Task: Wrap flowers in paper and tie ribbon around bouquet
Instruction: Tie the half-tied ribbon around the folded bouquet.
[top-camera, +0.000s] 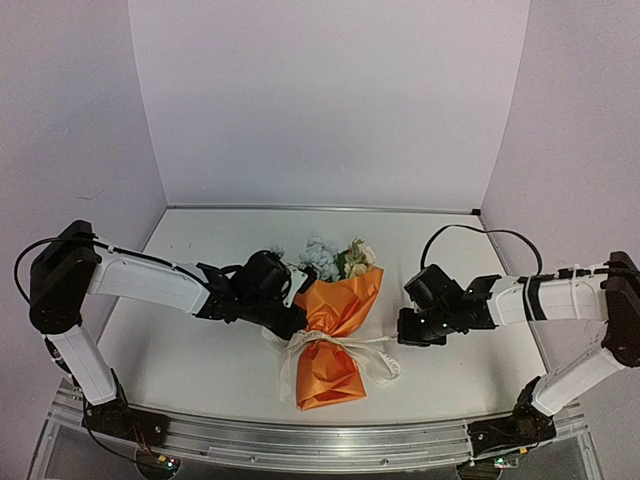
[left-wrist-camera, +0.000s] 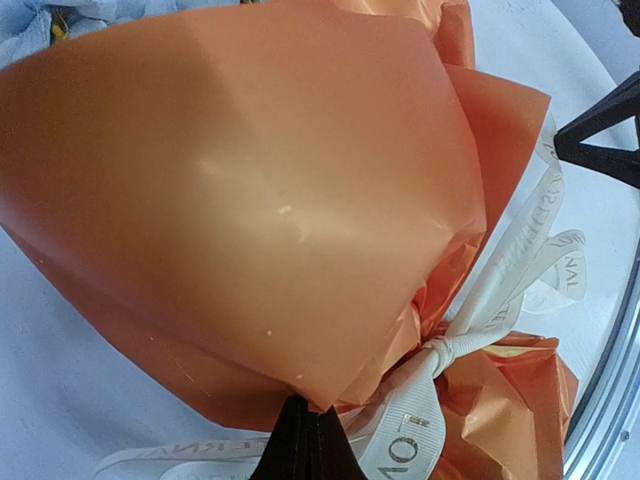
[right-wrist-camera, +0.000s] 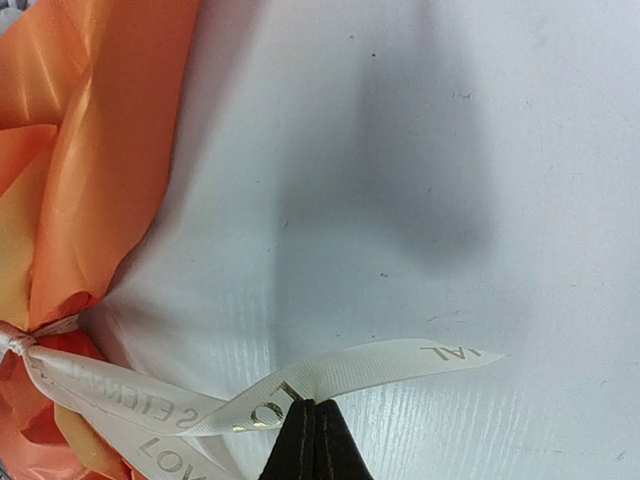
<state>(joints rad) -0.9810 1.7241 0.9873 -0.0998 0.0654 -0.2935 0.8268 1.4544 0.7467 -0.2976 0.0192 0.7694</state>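
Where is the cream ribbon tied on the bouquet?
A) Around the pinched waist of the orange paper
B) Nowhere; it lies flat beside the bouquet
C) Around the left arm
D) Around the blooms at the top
A: the ribbon is knotted where the orange paper narrows, below the flowers, with its loose ends trailing onto the table.

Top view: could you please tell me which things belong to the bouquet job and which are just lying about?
Job: bouquet, orange paper, flowers, ribbon, left tool, right tool.
Just there: table, metal rail, black cable.
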